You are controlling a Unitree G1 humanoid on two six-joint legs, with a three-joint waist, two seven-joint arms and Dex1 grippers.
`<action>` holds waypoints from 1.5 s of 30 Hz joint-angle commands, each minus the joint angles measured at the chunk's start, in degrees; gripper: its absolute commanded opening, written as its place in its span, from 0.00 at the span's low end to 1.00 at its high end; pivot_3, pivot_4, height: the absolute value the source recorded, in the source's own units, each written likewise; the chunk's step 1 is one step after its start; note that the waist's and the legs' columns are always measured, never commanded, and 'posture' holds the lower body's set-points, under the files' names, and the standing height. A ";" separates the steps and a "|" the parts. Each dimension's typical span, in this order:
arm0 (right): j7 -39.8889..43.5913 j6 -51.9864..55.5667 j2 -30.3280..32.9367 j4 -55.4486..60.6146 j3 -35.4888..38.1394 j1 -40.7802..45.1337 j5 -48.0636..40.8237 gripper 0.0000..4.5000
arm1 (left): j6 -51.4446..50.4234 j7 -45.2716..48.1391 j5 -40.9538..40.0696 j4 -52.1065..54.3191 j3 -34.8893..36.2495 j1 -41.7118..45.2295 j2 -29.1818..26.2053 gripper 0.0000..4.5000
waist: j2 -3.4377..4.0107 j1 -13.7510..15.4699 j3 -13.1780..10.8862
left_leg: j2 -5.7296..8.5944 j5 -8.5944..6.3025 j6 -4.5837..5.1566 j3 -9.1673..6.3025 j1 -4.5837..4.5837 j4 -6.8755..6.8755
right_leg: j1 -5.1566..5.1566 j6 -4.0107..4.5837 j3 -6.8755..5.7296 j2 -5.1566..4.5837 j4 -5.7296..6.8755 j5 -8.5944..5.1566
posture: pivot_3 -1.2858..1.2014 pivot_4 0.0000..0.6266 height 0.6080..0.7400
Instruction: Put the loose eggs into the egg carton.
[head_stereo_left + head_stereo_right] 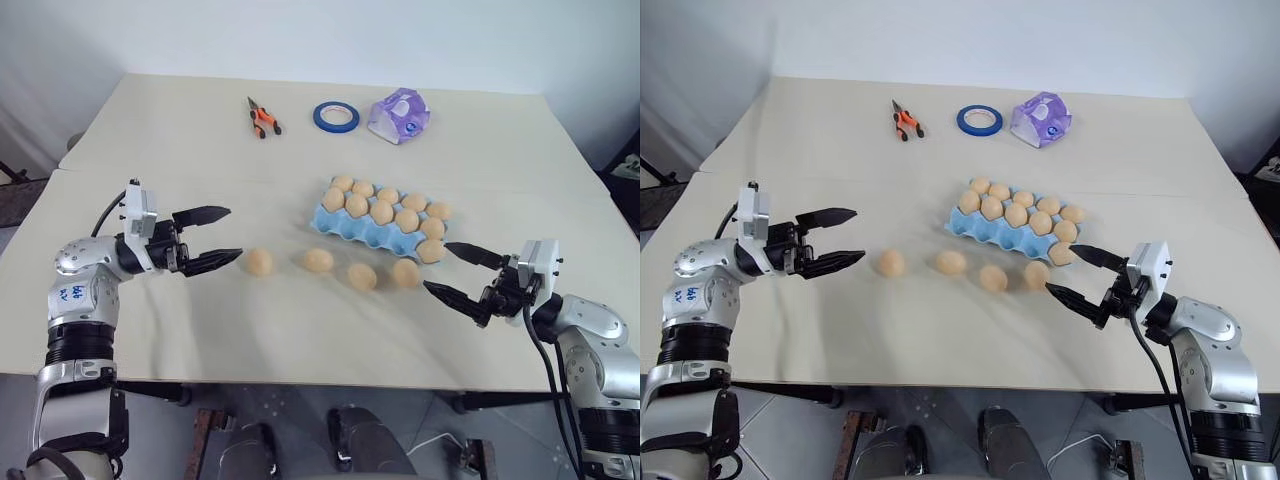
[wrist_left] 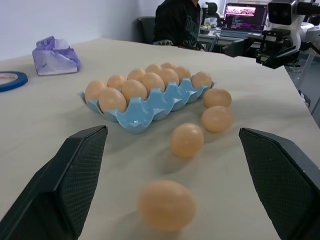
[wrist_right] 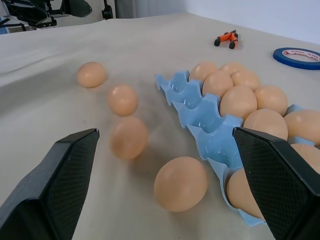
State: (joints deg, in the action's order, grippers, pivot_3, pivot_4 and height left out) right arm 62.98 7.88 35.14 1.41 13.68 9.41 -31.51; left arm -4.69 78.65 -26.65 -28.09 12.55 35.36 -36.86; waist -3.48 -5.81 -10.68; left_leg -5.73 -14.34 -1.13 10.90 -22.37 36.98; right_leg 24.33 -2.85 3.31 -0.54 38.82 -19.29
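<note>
In the middle of the frame, a little to the right, the egg carton (image 1: 368,228) lies on the beige table (image 1: 200,140), and most of its cups already hold eggs. Four loose eggs (image 1: 318,260) lie in a row on the table just below the carton, in the centre of the picture; the one most to the left (image 1: 259,262) is well apart from the carton, and the one most to the right (image 1: 406,272) is just beside its lower right corner. At the left of the frame the left gripper (image 1: 222,237) has its two black fingers spread wide and holds nothing; it points toward the left egg. At the lower right the right gripper (image 1: 446,268) is also spread wide and empty, near the right egg. At the top of the frame lie orange pliers (image 1: 262,118), a blue tape ring (image 1: 336,117) and a purple-and-white packet (image 1: 398,115).
</note>
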 commanded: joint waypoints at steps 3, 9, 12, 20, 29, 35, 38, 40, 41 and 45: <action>-1.08 0.52 0.98 1.38 1.36 1.26 -0.80 1.00 | 0.75 -1.83 1.18 -1.00 0.02 0.98 -0.93 1.00 | 0.01 0.00 -0.01 | -0.01 0.00 0.00 0.00 0.00 0.00 | 0.00 0.00 0.00 0.01 0.00 0.00 | 0.52 0.24 1.00; -1.48 1.33 1.73 1.42 2.03 1.71 -0.97 1.00 | -0.70 -4.13 0.36 -0.51 0.32 1.61 0.26 1.00 | 0.02 0.31 -0.01 | 0.00 -0.01 0.02 -0.02 -0.03 -0.01 | 0.00 0.00 -0.02 0.00 -0.07 0.00 | 0.52 0.24 1.00; -1.65 1.66 2.46 1.19 2.20 2.55 -0.98 1.00 | 0.94 -3.84 1.38 -0.88 -0.46 1.69 0.41 1.00 | 0.02 0.38 -0.02 | -0.01 -0.02 0.02 -0.02 -0.03 -0.01 | 0.00 0.00 -0.02 0.00 -0.08 0.00 | 0.52 0.24 1.00; -2.84 4.81 5.37 7.36 6.05 -4.31 -2.43 1.00 | 0.73 3.83 -3.23 0.30 1.06 1.01 -0.67 1.00 | 0.05 1.05 -0.03 | -0.02 -0.03 0.00 -0.03 -0.06 -0.12 | 0.01 0.00 -0.04 0.01 -0.22 0.00 | 0.52 0.24 1.00; -11.33 6.63 1.50 19.43 11.89 -19.15 -4.12 1.00 | 6.74 12.68 -4.77 -6.57 1.08 3.19 2.28 1.00 | 0.06 1.26 -0.04 | -0.01 -0.09 0.00 -0.09 -0.10 -0.13 | -0.08 -0.02 -0.09 0.01 -0.44 0.00 | 0.52 0.24 1.00; -22.79 6.66 -5.22 25.42 9.45 -22.39 0.24 1.00 | 10.40 13.85 -3.95 -11.81 -1.62 6.96 4.42 1.00 | 0.07 0.93 -0.03 | 0.00 -0.09 0.07 -0.09 -0.06 -0.08 | -0.16 -0.06 -0.08 0.00 -0.49 0.07 | 0.52 0.24 1.00; -31.99 9.56 -9.97 29.90 5.26 -23.31 4.27 1.00 | 10.24 13.85 -5.62 -12.07 -4.09 8.42 5.47 1.00 | 0.08 1.00 -0.03 | -0.01 -0.08 0.04 -0.15 -0.06 -0.11 | -0.15 -0.02 -0.12 0.01 -0.49 0.05 | 0.52 0.24 1.00; -36.35 10.84 -12.20 31.47 2.40 -23.25 7.05 1.00 | 10.20 13.85 -6.37 -12.14 -5.74 9.09 5.73 1.00 | 0.07 0.98 -0.03 | -0.01 -0.08 0.03 -0.15 -0.06 -0.16 | -0.15 -0.01 -0.12 0.00 -0.51 0.05 | 0.52 0.24 1.00; -38.17 11.47 -13.11 31.79 1.08 -23.06 8.52 1.00 | 10.21 13.85 -6.84 -12.12 -6.68 9.31 5.68 1.00 | 0.08 0.97 -0.03 | -0.02 -0.09 0.01 -0.15 -0.07 -0.16 | -0.15 0.00 -0.12 0.00 -0.52 0.04 | 0.52 0.24 1.00; -43.02 14.38 -14.41 31.82 -4.35 -20.91 13.74 1.00 | 11.13 13.85 -9.07 -11.09 -12.11 9.41 4.58 1.00 | 0.08 0.93 -0.03 | -0.01 -0.11 0.03 -0.13 -0.10 -0.19 | -0.13 0.00 -0.10 -0.01 -0.61 0.04 | 0.52 0.24 1.00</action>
State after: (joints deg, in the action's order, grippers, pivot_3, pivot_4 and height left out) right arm 21.84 21.61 21.03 31.10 10.15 -12.59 -19.28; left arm 5.55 86.06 -33.79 -40.99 2.16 44.14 -31.36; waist -3.40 -4.88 -10.72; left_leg -5.74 -14.46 -1.10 10.79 -22.47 36.78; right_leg 24.20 -2.85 3.21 -0.54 38.20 -19.25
